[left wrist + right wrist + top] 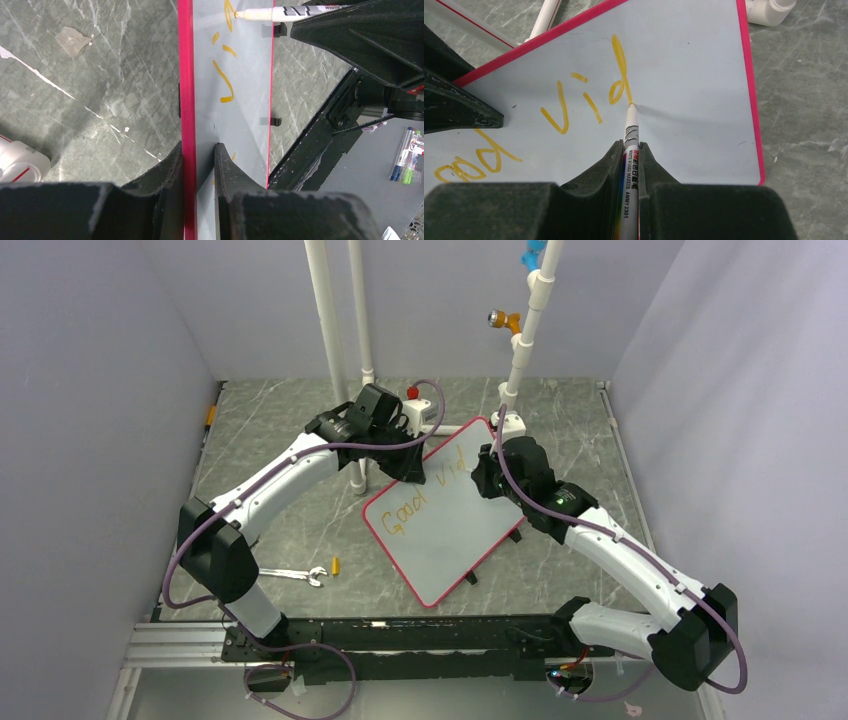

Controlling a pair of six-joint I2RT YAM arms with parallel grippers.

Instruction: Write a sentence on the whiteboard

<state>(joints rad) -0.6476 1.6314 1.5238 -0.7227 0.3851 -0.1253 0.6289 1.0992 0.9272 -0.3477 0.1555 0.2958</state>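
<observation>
Two arms, white shells with black joint blocks: left arm at 9 o'clock in top view, right arm at 4 o'clock. A purple cable looped along each. A small green light glowed on the right arm's black wrist. Left gripper and right gripper had matte black, grainy, wedge-shaped fingers. Black base rail sat at 6 o'clock.

**Whiteboard**: smooth pale face with a faint sheen; rim of glossy red-pink plastic.
**Sentence**: thin orange-yellow ink, slightly translucent on the board.
**Marker**: smooth, glossy white plastic barrel with printed lettering.
**Fingers** of the right gripper and of the left gripper: matt black plastic, finely grained.
**Table**: grey marble-veined surface, matt and scuffed.
**Pipes**: smooth white plastic.
**Wrench**: bright bare metal.
</observation>
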